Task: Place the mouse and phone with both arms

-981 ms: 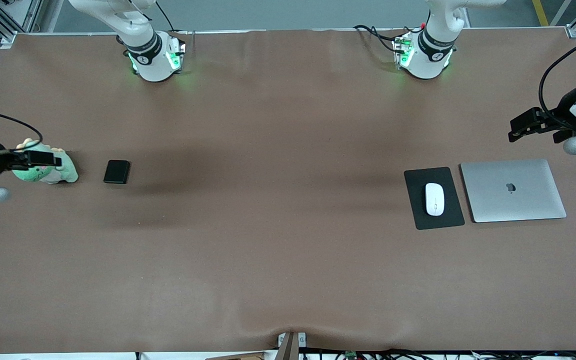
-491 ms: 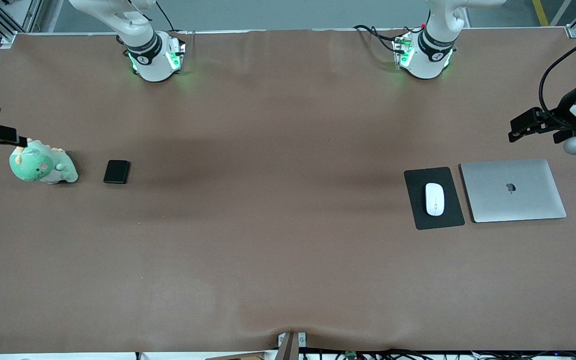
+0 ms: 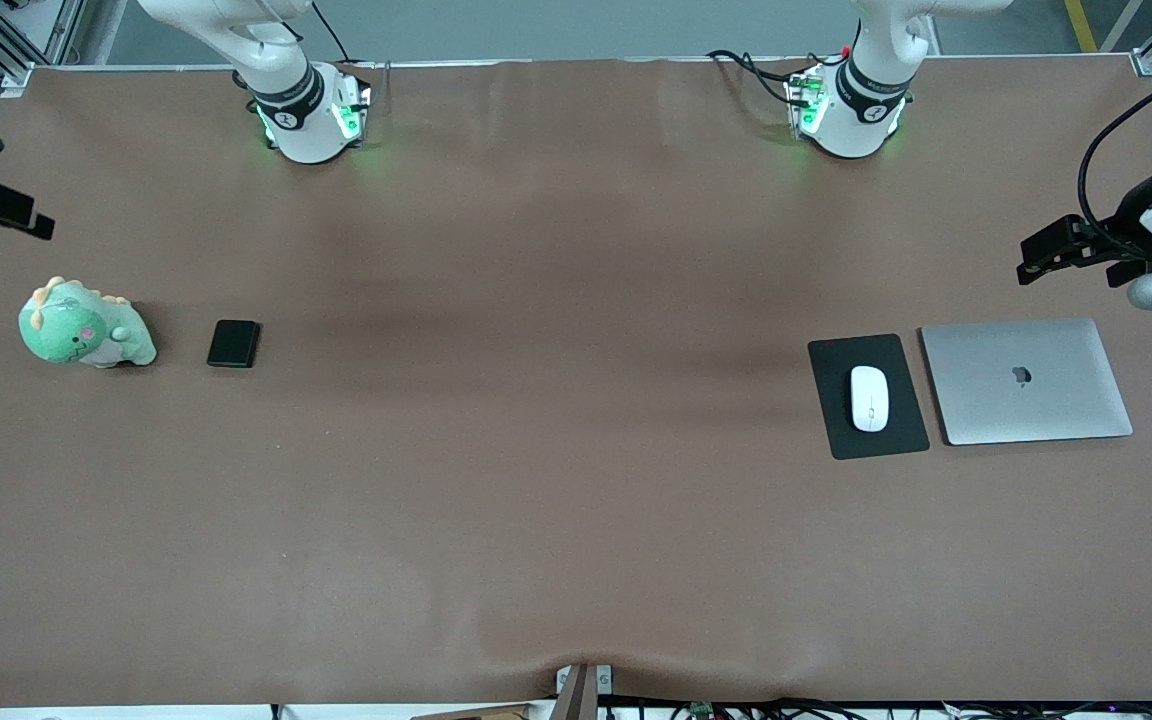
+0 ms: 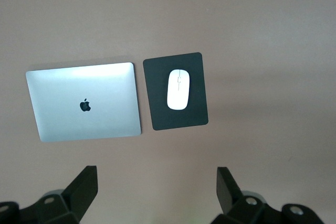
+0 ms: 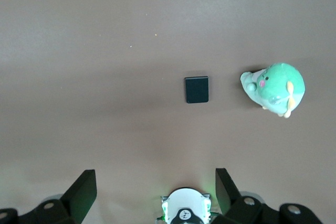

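Note:
The white mouse (image 3: pixel 869 398) (image 4: pixel 178 89) lies on a black mouse pad (image 3: pixel 836 425) (image 4: pixel 157 116) toward the left arm's end of the table. The black phone (image 3: pixel 234 343) (image 5: pixel 197 89) lies flat toward the right arm's end, beside a green plush dinosaur (image 3: pixel 81 335) (image 5: pixel 275 88). High over the table's end by the laptop, my left gripper (image 3: pixel 1036 255) (image 4: pixel 156 190) hangs open and empty. My right gripper (image 3: pixel 6 208) (image 5: pixel 155 190) is open and empty too, up over the table's edge at the right arm's end.
A closed silver laptop (image 3: pixel 1026 380) (image 4: pixel 84 107) lies beside the mouse pad, toward the table's end. The two arm bases (image 3: pixel 311 115) (image 3: pixel 846 110) glow green at the robots' side. The right arm's base (image 5: pixel 185 211) shows between my right fingers.
My right gripper has lifted away from over the plush dinosaur and drawn off toward the table's edge and the robots' side. The left arm, mouse and phone have not moved.

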Robot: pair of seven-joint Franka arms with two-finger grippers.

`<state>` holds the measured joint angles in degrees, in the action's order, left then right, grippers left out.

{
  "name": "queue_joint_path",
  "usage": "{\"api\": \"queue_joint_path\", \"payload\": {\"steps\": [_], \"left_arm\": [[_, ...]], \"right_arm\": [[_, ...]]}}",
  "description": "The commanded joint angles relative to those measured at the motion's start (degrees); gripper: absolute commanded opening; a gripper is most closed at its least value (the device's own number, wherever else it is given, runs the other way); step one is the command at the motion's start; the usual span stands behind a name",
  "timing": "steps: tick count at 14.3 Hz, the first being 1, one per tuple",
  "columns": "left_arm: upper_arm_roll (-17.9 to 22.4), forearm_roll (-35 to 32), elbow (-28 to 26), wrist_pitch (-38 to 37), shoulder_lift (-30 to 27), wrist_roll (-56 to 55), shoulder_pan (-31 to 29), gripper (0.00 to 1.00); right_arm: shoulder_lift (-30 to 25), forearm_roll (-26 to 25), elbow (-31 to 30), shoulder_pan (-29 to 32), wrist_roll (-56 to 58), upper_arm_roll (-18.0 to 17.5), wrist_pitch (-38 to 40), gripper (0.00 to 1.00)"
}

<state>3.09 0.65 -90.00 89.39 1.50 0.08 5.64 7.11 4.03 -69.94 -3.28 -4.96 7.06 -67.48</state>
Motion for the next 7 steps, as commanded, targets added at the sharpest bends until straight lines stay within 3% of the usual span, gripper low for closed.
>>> {"api": "queue_joint_path", "payload": {"steps": [1, 3, 7], "left_arm": [[0.16, -0.91, 0.44, 0.08, -0.09, 0.98, 0.25, 1.00], [0.16, -0.91, 0.44, 0.08, -0.09, 0.98, 0.25, 1.00], [0.16, -0.91, 0.44, 0.08, -0.01, 0.98, 0.25, 1.00]], "right_arm": [[-8.22, -3.40, -10.97, 3.52, -2.25, -6.16, -5.19, 1.00], [-11.31, -3.94, -15.39, 5.74, -2.25, -8.90, -6.96, 1.00], [-11.24, -3.94, -15.49, 7.50, -1.45, -8.73, -6.00, 1.00]]}}
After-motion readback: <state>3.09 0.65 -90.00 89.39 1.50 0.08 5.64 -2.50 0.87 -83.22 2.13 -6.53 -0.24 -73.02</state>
